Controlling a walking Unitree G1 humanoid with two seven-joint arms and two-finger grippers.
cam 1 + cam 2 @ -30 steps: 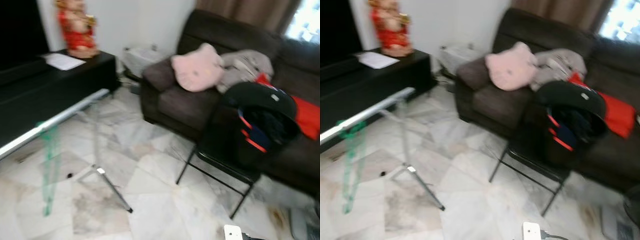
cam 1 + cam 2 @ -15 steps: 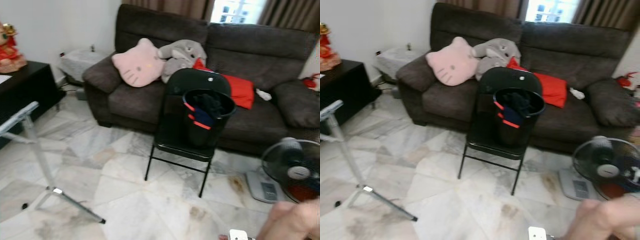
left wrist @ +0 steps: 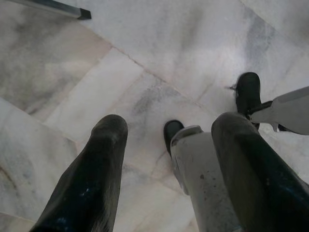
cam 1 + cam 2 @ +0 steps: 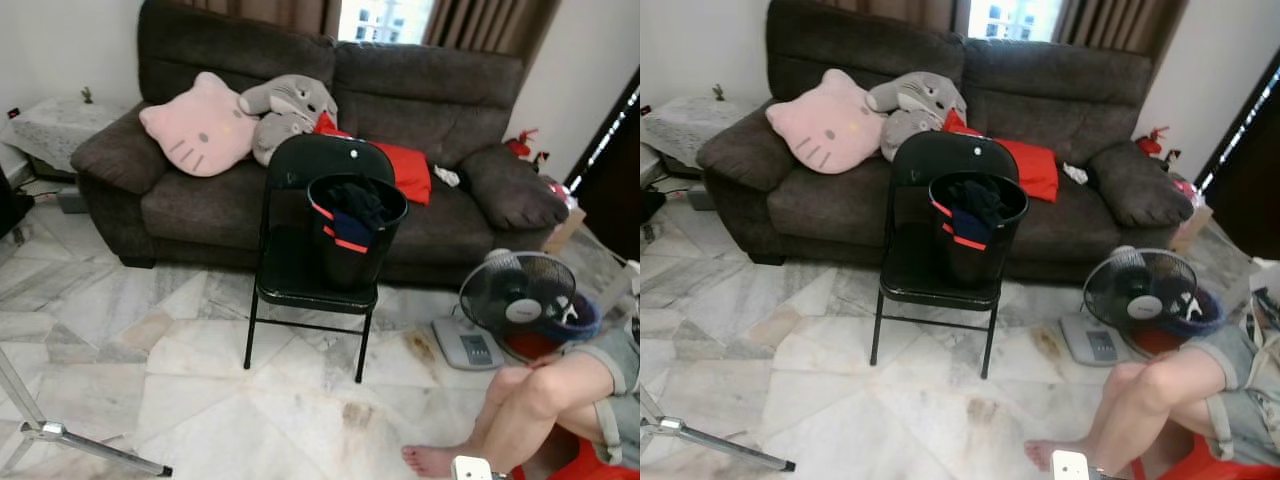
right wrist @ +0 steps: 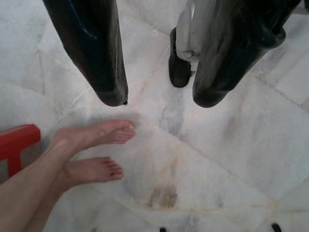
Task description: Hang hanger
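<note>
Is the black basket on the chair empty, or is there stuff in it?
Not empty. The black basket stands upright on the folding chair, and dark clothes are piled inside it, reaching up to the rim.

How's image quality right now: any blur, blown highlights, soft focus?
Left and right eye views: sharp, no motion blur; the window behind the sofa is blown out white. Left wrist view: floor tiles crisp, left hand fingers close to the lens and slightly soft. Right wrist view: evenly lit, right hand fingers very dark, a person's feet clear.
</note>
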